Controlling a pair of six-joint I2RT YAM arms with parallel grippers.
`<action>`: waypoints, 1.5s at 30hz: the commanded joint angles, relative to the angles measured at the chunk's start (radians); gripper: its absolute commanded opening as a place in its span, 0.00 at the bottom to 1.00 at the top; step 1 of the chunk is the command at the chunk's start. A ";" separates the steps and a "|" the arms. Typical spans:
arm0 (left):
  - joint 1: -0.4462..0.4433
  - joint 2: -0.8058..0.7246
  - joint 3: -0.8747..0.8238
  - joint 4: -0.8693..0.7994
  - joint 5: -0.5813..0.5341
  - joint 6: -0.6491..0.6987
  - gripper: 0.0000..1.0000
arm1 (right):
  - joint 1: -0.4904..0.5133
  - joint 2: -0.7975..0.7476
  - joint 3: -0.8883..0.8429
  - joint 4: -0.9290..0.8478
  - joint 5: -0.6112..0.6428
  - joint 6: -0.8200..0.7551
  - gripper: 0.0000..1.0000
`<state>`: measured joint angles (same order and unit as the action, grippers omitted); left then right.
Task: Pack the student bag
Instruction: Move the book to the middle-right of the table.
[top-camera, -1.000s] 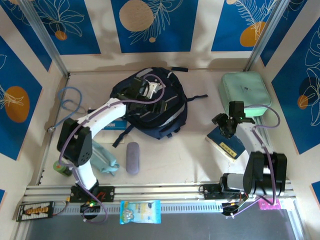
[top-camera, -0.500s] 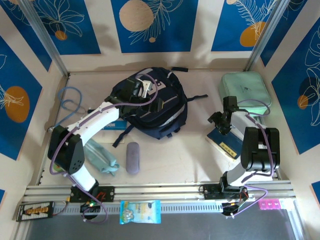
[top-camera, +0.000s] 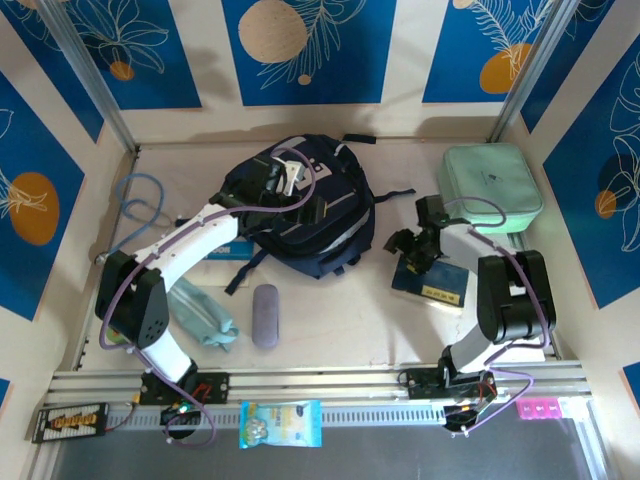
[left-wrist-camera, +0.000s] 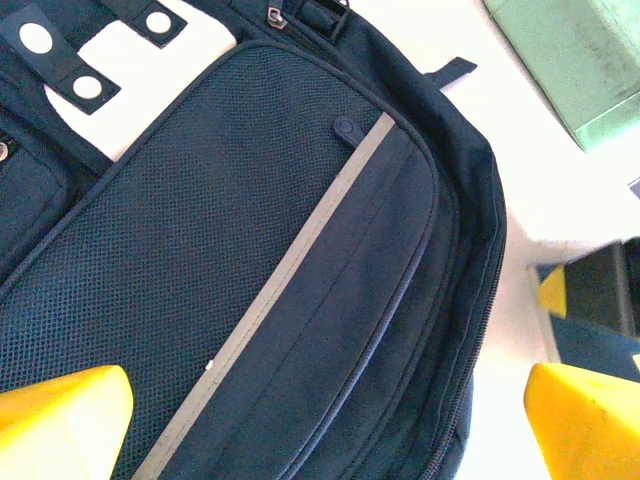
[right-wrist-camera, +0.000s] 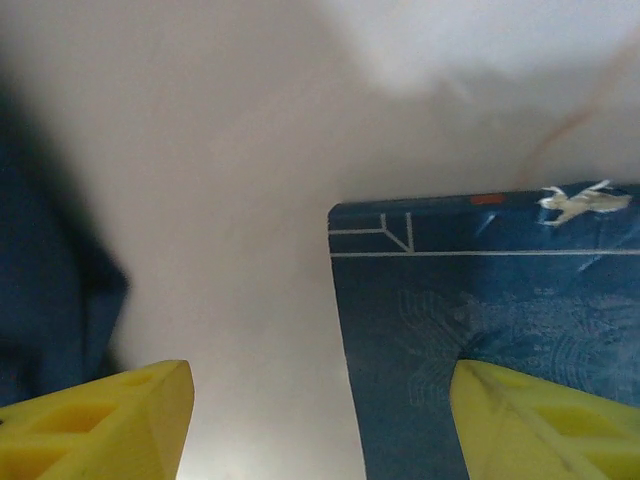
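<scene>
One dark navy backpack (top-camera: 335, 215) lies flat in the middle of the bench (top-camera: 340, 320), toward the back wall, its grey stripe facing up. The left hand (top-camera: 288, 180) hovers over the bag's upper part, yellow fingers (left-wrist-camera: 70, 415) spread wide with nothing between them. Just right of the bag, the right hand (top-camera: 408, 245) hangs over a corner of a blue book (top-camera: 440, 290). Its fingers are apart, one above the cover and one above bare bench. A mint green case (top-camera: 490, 180) sits beyond the book.

One student bag (top-camera: 340, 235), upper middle; one mint green zip case (top-camera: 490, 180), upper right; one blue book (top-camera: 438, 284), right of centre; one grey oblong case (top-camera: 265, 315); one teal pouch (top-camera: 207, 318), lower left; one blue cable (top-camera: 135, 205), left; one printed packet (top-camera: 280, 423), bottom edge
</scene>
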<state>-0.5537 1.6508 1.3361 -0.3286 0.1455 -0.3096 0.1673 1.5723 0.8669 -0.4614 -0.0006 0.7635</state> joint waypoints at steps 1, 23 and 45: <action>0.013 0.015 0.035 0.013 0.024 -0.002 1.00 | 0.128 -0.053 -0.048 -0.090 -0.088 0.044 0.70; -0.004 0.102 0.061 0.065 0.166 -0.084 1.00 | 0.029 -0.206 0.022 -0.222 0.091 0.027 0.73; -0.021 0.142 0.113 -0.031 0.165 -0.108 1.00 | 0.206 0.076 0.014 -0.062 -0.043 0.040 0.72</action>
<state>-0.5663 1.7760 1.4208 -0.3382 0.2993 -0.3965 0.3256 1.6096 0.9165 -0.5400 0.0532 0.7792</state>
